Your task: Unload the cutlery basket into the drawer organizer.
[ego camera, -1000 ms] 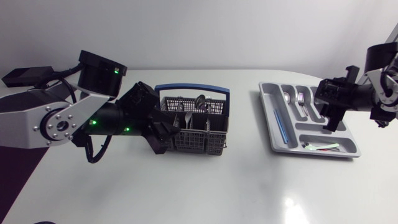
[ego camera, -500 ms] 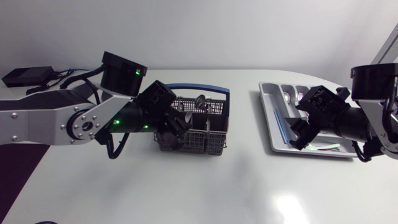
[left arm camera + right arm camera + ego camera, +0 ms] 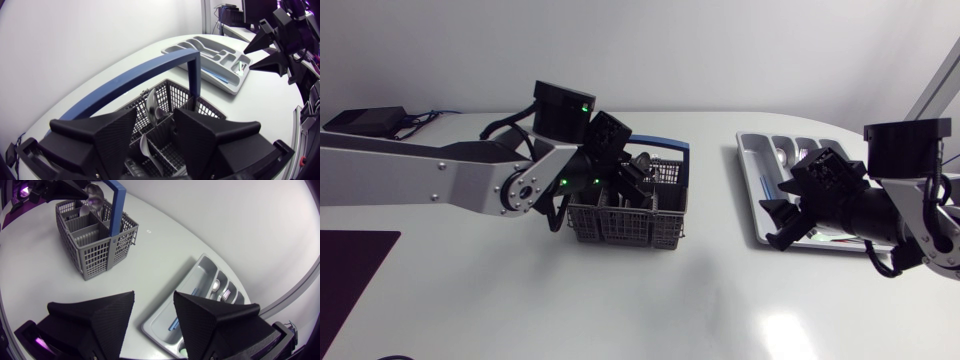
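The grey cutlery basket (image 3: 625,222) with a blue handle (image 3: 135,75) stands left of the middle; a spoon (image 3: 154,106) and other cutlery stick up in it. My left gripper (image 3: 632,178) hangs over the basket's top, open, and the spoon's bowl stands in the gap between its fingers (image 3: 112,135) without being clamped. The grey drawer organizer (image 3: 756,185) lies at the right with spoons (image 3: 782,155), a blue piece and a green-white piece in its slots. My right gripper (image 3: 778,225) hovers open and empty over the organizer's near left corner. The right wrist view shows basket (image 3: 95,240) and organizer (image 3: 200,297) ahead of the right gripper (image 3: 153,296).
A black box (image 3: 365,120) with cables sits at the table's far left corner. A dark mat (image 3: 350,270) covers the near left. Bare white tabletop (image 3: 720,260) lies between basket and organizer and along the front.
My left arm has swung right, bringing its gripper from the basket's left side to over the spoon, fingers slightly narrower. My right gripper has moved from over the organizer to its near left corner.
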`<state>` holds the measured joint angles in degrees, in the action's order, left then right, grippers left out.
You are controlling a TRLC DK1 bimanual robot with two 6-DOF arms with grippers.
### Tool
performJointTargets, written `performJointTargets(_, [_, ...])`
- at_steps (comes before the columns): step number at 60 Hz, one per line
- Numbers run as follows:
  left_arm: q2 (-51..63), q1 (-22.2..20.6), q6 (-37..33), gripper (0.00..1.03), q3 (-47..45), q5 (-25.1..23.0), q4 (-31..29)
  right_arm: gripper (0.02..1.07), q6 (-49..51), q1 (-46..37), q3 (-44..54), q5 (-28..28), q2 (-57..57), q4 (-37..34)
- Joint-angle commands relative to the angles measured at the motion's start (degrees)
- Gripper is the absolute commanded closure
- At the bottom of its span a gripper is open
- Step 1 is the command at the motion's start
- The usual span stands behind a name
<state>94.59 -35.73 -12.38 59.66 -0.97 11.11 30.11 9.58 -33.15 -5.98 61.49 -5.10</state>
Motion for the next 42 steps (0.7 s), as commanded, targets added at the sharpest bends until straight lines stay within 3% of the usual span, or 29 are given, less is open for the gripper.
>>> performJointTargets(1, [1.92,-0.31,1.31,0.64,2.13,0.88,1.72,0.48,-1.81,0.52,1.86,-0.09,1.00,1.06])
performJointTargets(18, [3.24,-0.75,1.48,0.99,1.86,3.79,4.88,0.48,-2.33,1.58,3.44,-0.17,2.49,2.64])
performJointTargets(33, [0.51,-1.89,1.40,1.00,0.11,3.79,5.15,0.48,-2.77,2.63,4.76,0.00,2.23,2.64])
performJointTargets(42, [-3.62,-4.35,-0.36,1.00,-4.38,5.89,9.10,0.48,-3.56,3.78,5.46,0.00,1.17,2.20])
